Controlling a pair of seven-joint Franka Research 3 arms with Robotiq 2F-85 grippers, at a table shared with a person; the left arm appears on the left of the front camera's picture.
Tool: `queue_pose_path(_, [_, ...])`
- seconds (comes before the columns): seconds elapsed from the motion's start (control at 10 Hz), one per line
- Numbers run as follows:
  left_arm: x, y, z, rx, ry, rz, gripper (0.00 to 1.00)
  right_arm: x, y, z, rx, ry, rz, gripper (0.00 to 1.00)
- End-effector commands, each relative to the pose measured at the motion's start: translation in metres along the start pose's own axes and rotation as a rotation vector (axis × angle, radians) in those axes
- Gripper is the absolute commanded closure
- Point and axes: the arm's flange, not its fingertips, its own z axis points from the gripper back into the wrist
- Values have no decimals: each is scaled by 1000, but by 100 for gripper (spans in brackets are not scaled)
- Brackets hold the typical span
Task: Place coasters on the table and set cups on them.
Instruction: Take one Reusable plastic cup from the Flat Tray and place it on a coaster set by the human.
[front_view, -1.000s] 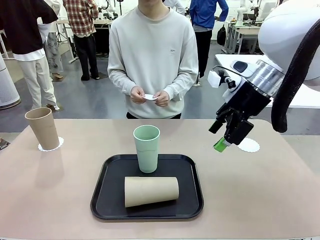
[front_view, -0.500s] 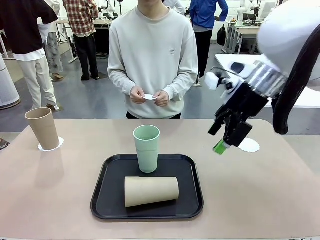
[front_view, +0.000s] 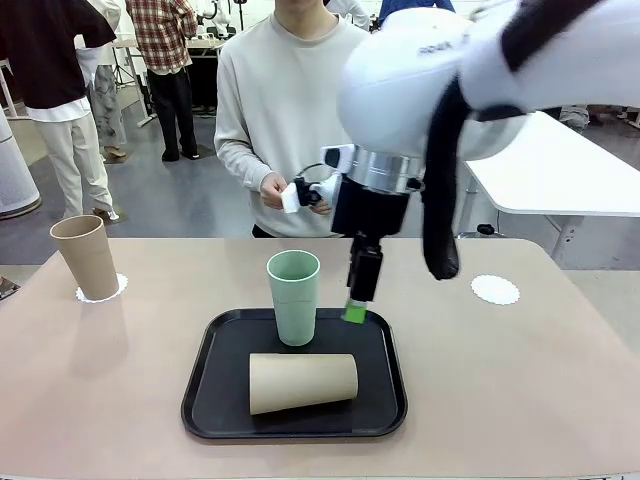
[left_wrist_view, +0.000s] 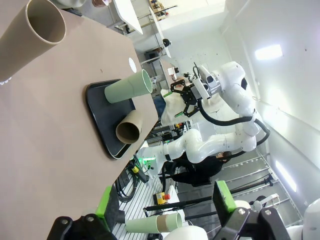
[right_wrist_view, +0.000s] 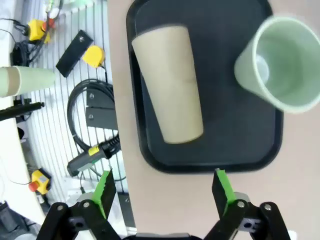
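1. Black rounded-square plastic tray (front_view: 200, 400) on the beige-tan table (front_view: 520, 380) holds a pale mint green tapered cup (front_view: 294, 298), upright and empty, and a tan-brown cup (front_view: 302, 382) lying on its side.
2. Another tan-brown tumbler (front_view: 86, 257) stands on a lacy white paper coaster (front_view: 112, 289) (far left corner); a second coaster (front_view: 496, 290) lies bare, far right.
3. The right gripper (front_view: 355, 310) hangs over the tray beside the mint cup, jaws apart, empty.
4. The left gripper (left_wrist_view: 164, 200) is likewise spread, holding nothing.

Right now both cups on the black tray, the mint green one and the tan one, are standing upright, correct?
Not quite: the tan cup lies on its side on the black tray, as the front view shows. The mint green cup does stand upright.
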Motion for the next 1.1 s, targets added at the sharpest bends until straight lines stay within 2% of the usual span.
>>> queue_pose_path(0.0, [-1,-2,1,-7,-3,-4,0,20,-22,-13,44,17,32,0])
queue_pose_path(0.3, [-1,-2,1,-7,-3,-4,0,39,-14,-42,50,51,145,0])
queue_pose_path(0.4, [-1,-2,1,-7,-3,-4,0,31,-20,-32,74,13,50,0])
queue_pose_path(0.8, [-1,-2,1,-7,-3,-4,0,34,-21,-37,75,21,71,0])
queue_pose_path(1.0, [-1,-2,1,-7,-3,-4,0,41,-26,-52,67,37,31,0])
